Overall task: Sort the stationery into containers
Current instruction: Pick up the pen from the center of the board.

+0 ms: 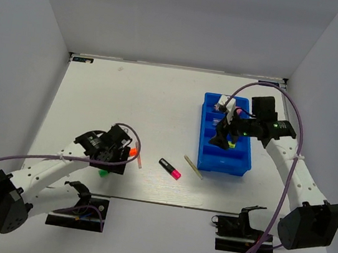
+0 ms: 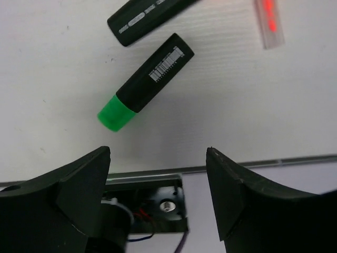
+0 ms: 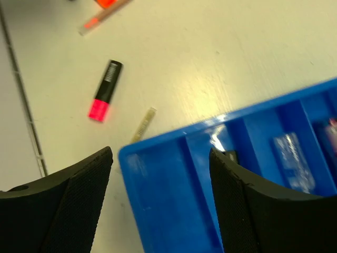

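Finds left claw (image 2: 158, 153) spread and empty above the counter (image 2: 263, 105). Locates green highlighter (image 2: 147, 79) just ahead of it, flat on the counter, long axis slanting across the jaw gap, cap end nearer. Finds right claw (image 3: 160, 153) spread, empty, over blue tray (image 3: 158, 211), well apart. Judges left arm nearer.

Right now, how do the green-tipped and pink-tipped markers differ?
The green-tipped marker lies close by the left gripper; the pink-tipped marker lies in the open, nearer the blue tray. The green-tipped marker's end is green, the pink-tipped one's pink. Both are black-bodied, flat on the table.
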